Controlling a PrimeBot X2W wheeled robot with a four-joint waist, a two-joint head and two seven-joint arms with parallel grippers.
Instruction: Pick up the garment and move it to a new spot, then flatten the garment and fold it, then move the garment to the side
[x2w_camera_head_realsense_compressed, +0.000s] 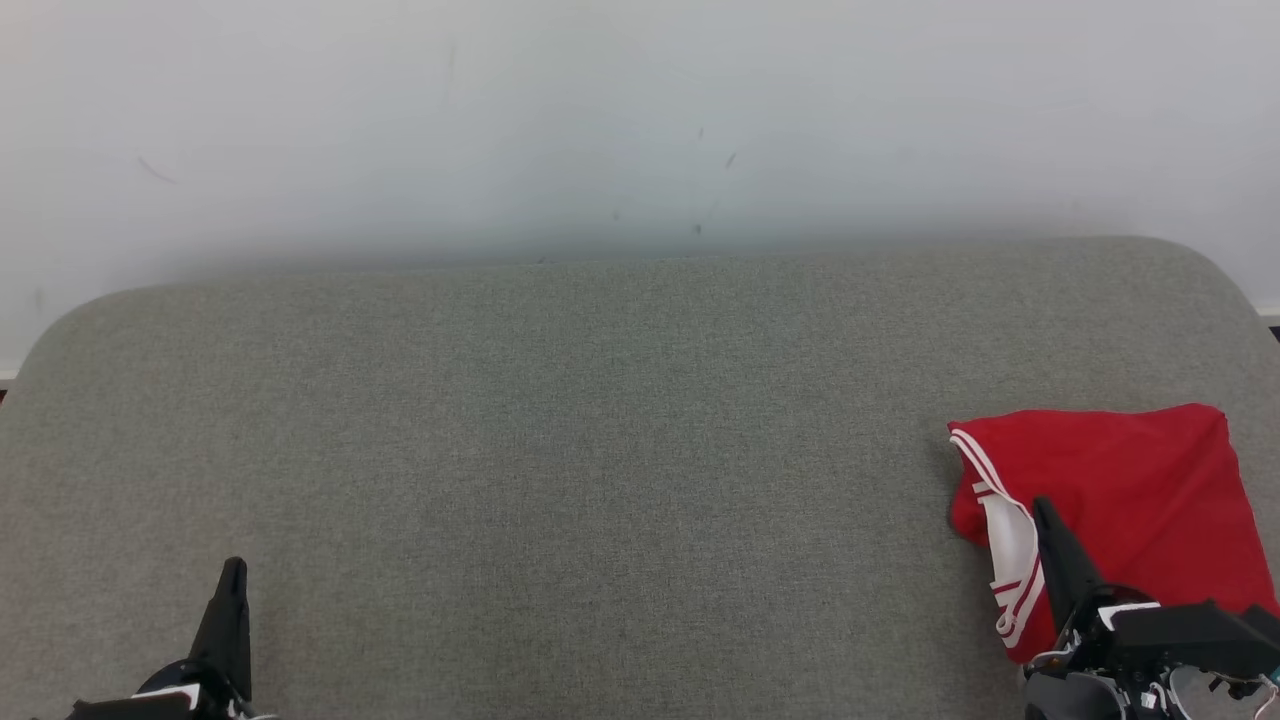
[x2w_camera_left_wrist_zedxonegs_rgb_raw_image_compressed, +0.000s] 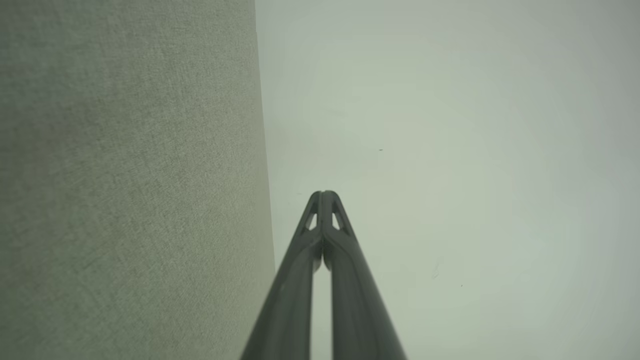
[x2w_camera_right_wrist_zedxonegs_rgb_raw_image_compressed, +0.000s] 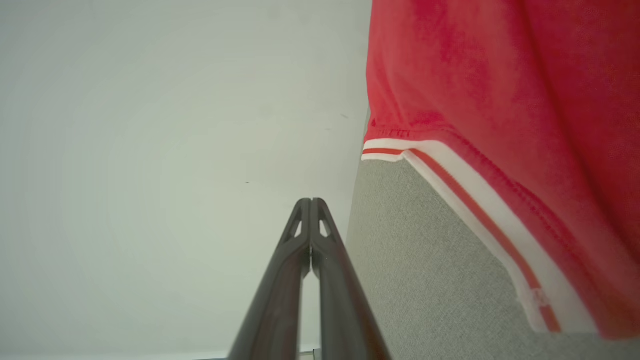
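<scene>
A red garment (x2w_camera_head_realsense_compressed: 1130, 490) with white and red striped trim lies folded at the right end of the grey fabric surface (x2w_camera_head_realsense_compressed: 600, 450). In the right wrist view the garment (x2w_camera_right_wrist_zedxonegs_rgb_raw_image_compressed: 500, 90) fills the upper right, its striped hem running across. My right gripper (x2w_camera_head_realsense_compressed: 1042, 508) is shut and empty, its tip over the garment's near left part; whether it touches the cloth I cannot tell. In its own view the right gripper (x2w_camera_right_wrist_zedxonegs_rgb_raw_image_compressed: 311, 201) points at the pale wall. My left gripper (x2w_camera_head_realsense_compressed: 235, 568) is shut and empty at the lower left, far from the garment; its wrist view shows the left gripper (x2w_camera_left_wrist_zedxonegs_rgb_raw_image_compressed: 324, 193) with tips pressed together.
The grey fabric surface has rounded far corners and ends at a pale wall (x2w_camera_head_realsense_compressed: 600, 120) behind it. A wide stretch of the surface (x2w_camera_left_wrist_zedxonegs_rgb_raw_image_compressed: 125, 175) lies between the two grippers.
</scene>
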